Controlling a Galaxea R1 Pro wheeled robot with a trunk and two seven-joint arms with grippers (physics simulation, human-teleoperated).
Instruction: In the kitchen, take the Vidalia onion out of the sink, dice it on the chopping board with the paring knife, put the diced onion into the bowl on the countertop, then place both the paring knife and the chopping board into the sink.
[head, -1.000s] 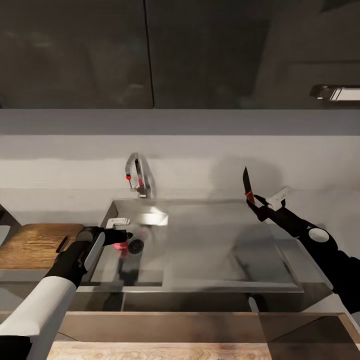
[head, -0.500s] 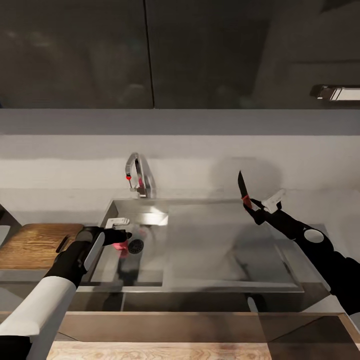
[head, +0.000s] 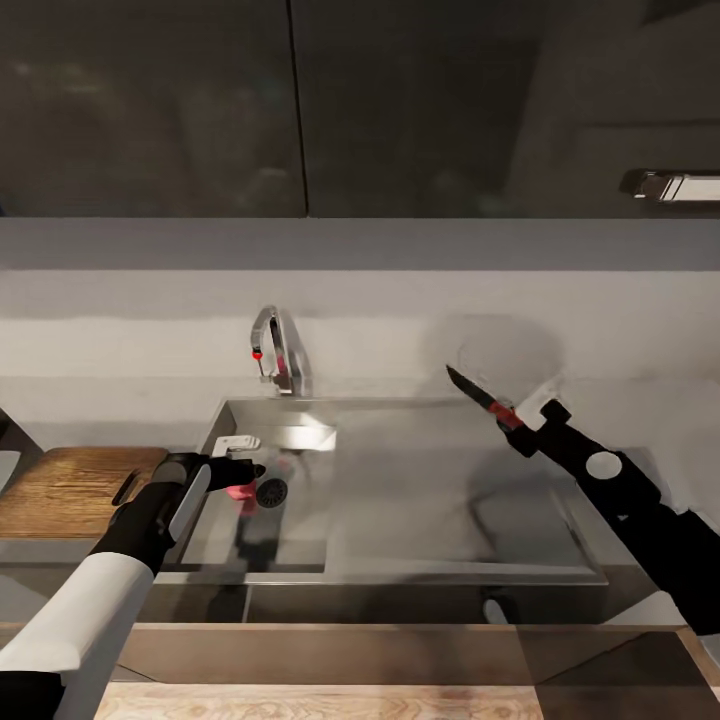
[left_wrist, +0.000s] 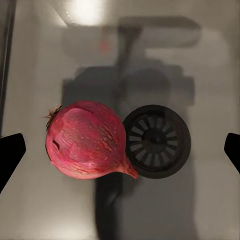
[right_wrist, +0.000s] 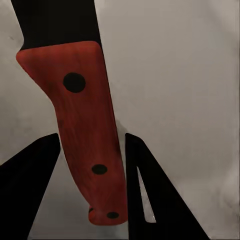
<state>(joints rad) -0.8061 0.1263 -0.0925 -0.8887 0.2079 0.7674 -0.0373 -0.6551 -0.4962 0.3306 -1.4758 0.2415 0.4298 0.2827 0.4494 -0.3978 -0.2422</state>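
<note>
Evidently early: onion (left_wrist: 85, 141) lies in sink (head: 400, 575) beside drain; spread left gripper (head: 243, 458) hovers above. Right gripper (head: 522, 420) pinches knife (head: 483, 396) over drainboard; board (head: 70, 490) left, bare.

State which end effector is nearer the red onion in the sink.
Left. The left end effector hovers open right above the red-skinned round onion by the drain; the right end effector, gripping the red-handled dark-bladed knife, is across the steel sink.

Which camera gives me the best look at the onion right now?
The left wrist view: the onion lies in full sight on the sink floor, against the drain, between the open left gripper fingertips. In the head view it is a small red patch partly behind that gripper.
</note>
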